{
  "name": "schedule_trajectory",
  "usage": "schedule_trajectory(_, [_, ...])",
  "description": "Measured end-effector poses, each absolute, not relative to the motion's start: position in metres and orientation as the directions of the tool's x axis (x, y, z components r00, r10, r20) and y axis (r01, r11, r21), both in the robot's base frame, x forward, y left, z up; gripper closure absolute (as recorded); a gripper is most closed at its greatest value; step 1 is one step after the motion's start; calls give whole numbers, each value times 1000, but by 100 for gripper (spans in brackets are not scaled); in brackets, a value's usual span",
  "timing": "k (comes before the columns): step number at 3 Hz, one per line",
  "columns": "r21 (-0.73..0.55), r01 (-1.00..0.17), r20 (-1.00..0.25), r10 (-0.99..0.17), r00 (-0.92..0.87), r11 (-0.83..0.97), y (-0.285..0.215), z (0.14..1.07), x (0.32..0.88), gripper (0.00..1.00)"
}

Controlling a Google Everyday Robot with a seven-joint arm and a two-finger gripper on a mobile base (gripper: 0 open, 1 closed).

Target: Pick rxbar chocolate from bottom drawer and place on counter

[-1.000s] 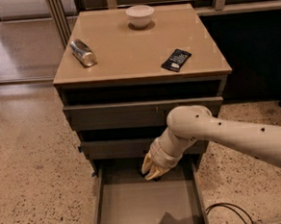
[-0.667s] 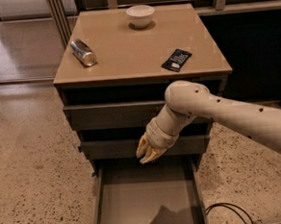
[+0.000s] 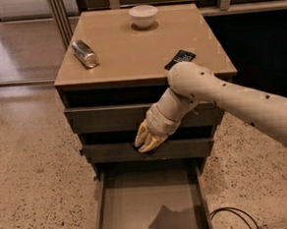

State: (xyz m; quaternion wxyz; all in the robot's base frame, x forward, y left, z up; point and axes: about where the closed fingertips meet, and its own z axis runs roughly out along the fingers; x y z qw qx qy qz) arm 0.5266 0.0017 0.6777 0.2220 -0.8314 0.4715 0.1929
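Tan counter [image 3: 129, 48] is the target, w/ free room mid-top between silver can [image 3: 85, 53], white bowl [image 3: 143, 15] and a black bar [image 3: 180, 58] at the front-right edge. White arm [image 3: 230, 93] reaches in from the right across the cabinet front. Bottom drawer [image 3: 135, 205] stands pulled out, floor bare where visible. Gripper [image 3: 144, 143] hangs above it, in front of the middle drawer [image 3: 107, 152], pointing down-left; it's closed. No rxbar chocolate seen in the drawer; a dark sliver [image 3: 137, 148] at the gripper tip is prob. it, not certain. Best approach: lift straight up past the counter lip first, then move over the bare centre and set down flat, apart from the other bar.
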Motion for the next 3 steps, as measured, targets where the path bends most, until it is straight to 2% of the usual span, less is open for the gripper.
schedule_trajectory(2, [-241, -839, -545, -647, 533, -488, -12, 808, 570, 100])
schedule_trajectory(3, [-252, -821, -546, -626, 557, -512, 3, 876, 623, 100])
